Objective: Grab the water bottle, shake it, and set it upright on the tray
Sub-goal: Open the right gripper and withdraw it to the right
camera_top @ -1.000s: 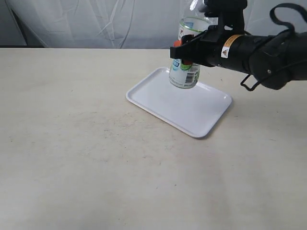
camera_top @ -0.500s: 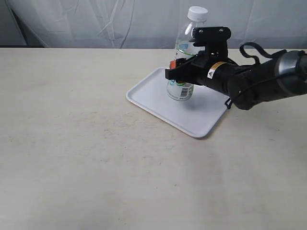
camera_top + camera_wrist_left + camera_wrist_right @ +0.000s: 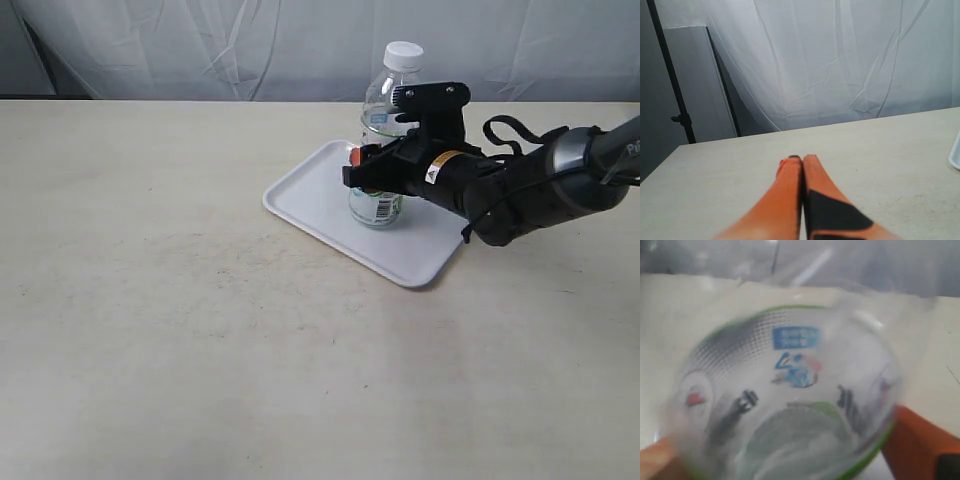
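Note:
The water bottle (image 3: 384, 130), clear with a white cap and a green and blue label, is upright on the white tray (image 3: 330, 200) at about its middle; whether its base touches the tray I cannot tell. My right gripper (image 3: 375, 180) is opening around its labelled middle, reaching in from the right. In the right wrist view the bottle (image 3: 790, 390) fills the picture, blurred, with orange fingers (image 3: 920, 440) on either side. My left gripper (image 3: 802, 159) is shut with nothing in it, above bare table, and does not show in the exterior view.
The tray lies at an angle on a beige table (image 3: 150, 300). A white curtain (image 3: 250, 50) hangs behind the table's far edge. In the left wrist view a tray corner (image 3: 956, 155) shows at the frame's edge.
The right gripper has come down with the bottle, from above the tray's far side to the tray. The arm has dropped lower and slid a little left.

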